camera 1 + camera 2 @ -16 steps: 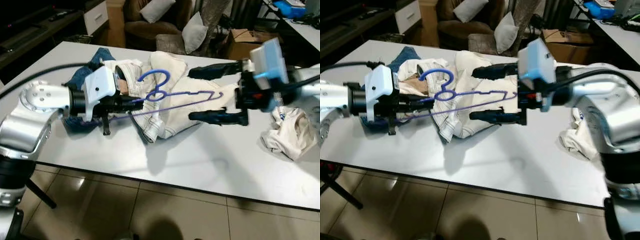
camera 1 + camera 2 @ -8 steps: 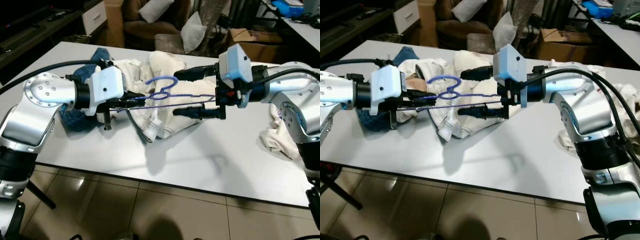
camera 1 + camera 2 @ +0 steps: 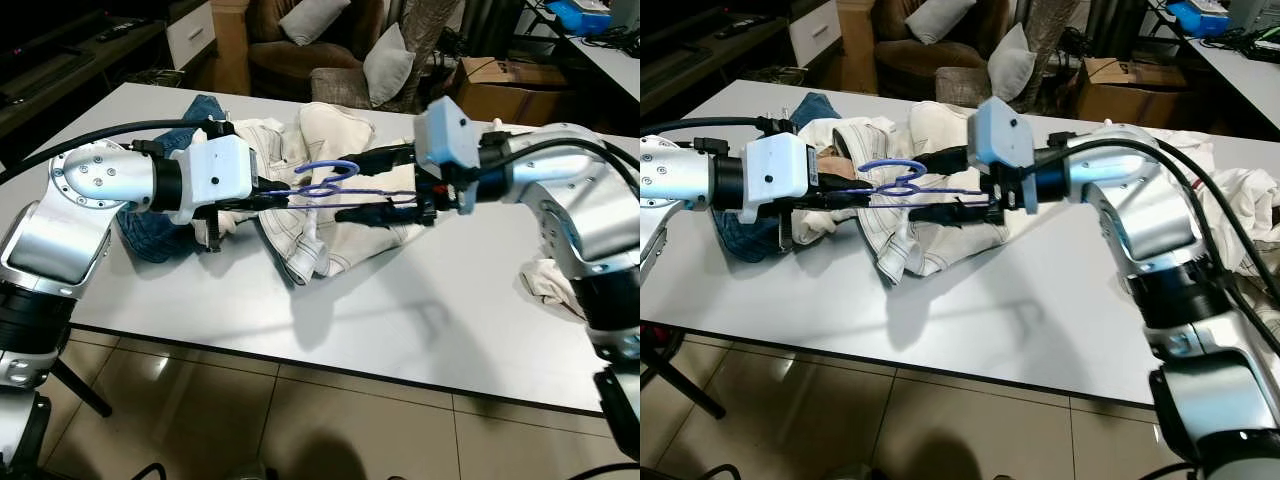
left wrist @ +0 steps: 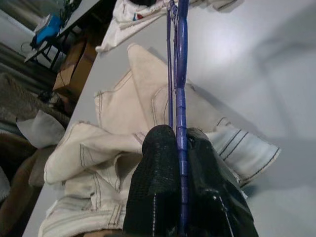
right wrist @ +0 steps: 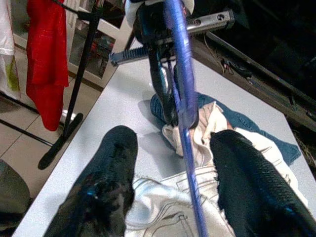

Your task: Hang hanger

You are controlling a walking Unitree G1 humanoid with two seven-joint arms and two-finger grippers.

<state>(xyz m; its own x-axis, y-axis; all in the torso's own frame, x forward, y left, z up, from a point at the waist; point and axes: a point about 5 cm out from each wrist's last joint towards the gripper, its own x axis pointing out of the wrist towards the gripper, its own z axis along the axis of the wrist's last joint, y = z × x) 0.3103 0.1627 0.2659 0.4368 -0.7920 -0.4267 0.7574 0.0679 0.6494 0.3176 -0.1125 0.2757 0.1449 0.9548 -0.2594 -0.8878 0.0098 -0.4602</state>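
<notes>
Blue hanger [image 3: 335, 183] is held above the cream trousers [image 3: 330, 235] on the white table [image 3: 420, 310]. Left gripper [image 4: 178, 143] is clamped tight on one end of the hanger. Right gripper [image 5: 173, 163] faces it from the opposite end, fingers [image 5: 111, 163] spread wide, the hanger bar passing between them untouched. Blue jeans [image 3: 160, 235] lie beside the left arm.

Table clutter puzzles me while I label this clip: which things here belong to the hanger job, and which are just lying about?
Belongs to the job:
- blue hanger
- left claw, shut on the hanger
- right claw, open around the hanger's bar

Lying about:
- cream trousers
- blue jeans
- crumpled white cloth
- cardboard box
</notes>
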